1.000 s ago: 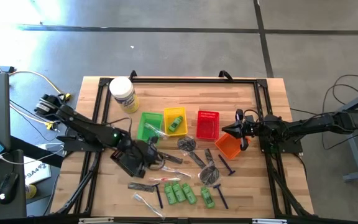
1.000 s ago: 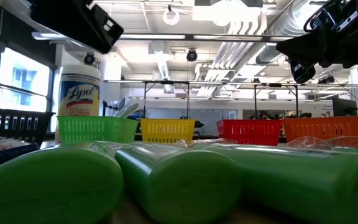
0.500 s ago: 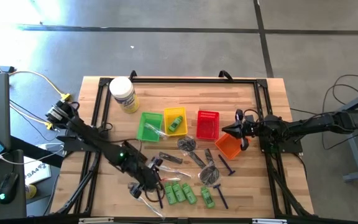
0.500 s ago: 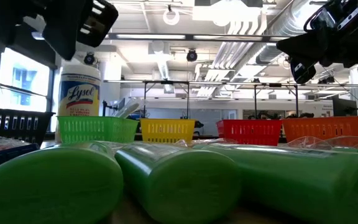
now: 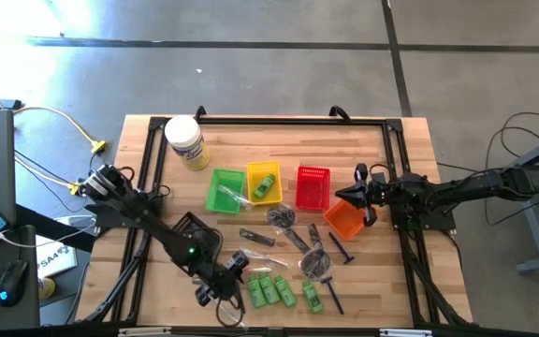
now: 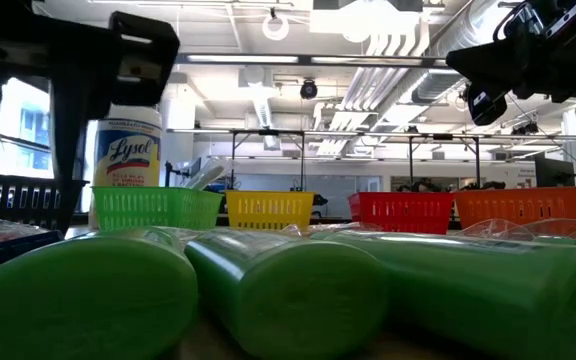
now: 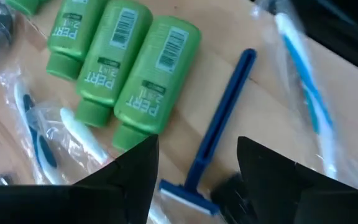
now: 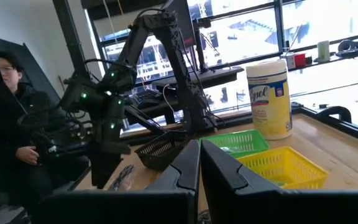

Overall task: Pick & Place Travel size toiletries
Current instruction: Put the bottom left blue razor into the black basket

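Left gripper (image 7: 194,165): fingers spread, holding nothing, low over the table's front.
Razor (image 7: 219,137): blue, flat on wood, its head between those fingers.
Bottles (image 7: 138,74): green, just beside the razor, labelled "PERT 2in1".
Jar (image 6: 128,155): reads "Lysol".
Right gripper (image 8: 199,171): closed, empty, by the orange basket (image 5: 344,221).

White jar (image 5: 184,140), five coloured baskets, perhaps a seated person (image 8: 11,124) beyond.
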Available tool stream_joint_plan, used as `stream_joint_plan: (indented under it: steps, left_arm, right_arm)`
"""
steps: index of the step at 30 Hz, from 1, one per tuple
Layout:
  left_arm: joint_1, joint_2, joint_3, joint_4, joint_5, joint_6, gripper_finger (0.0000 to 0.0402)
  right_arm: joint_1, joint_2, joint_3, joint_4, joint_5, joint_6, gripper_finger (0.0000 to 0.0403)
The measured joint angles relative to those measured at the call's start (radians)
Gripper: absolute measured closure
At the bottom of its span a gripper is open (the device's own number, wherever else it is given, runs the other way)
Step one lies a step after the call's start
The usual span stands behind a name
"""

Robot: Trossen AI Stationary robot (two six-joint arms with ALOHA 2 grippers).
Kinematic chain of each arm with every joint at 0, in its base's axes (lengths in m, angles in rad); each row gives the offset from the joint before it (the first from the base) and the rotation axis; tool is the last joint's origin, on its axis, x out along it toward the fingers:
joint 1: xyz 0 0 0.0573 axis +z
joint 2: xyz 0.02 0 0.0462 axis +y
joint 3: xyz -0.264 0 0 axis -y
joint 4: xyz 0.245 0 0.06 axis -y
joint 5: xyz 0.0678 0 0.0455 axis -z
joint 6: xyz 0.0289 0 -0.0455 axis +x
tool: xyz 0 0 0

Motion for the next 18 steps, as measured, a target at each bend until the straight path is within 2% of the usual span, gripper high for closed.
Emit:
stream_joint_plan:
  steps: [3,18]
  left_arm:
    - [0.0,0.017,0.0,0.049,0.002,0.001,0.0192]
    - [-0.013,0.117,0.001,0.087,0.029,0.019,0.0192]
  right_arm:
    - [0.0,0.0,0.0,-0.003,0.0,0.002,0.0396]
    - [0.002,0.0,0.0,-0.012,-0.003,0.026,0.0396]
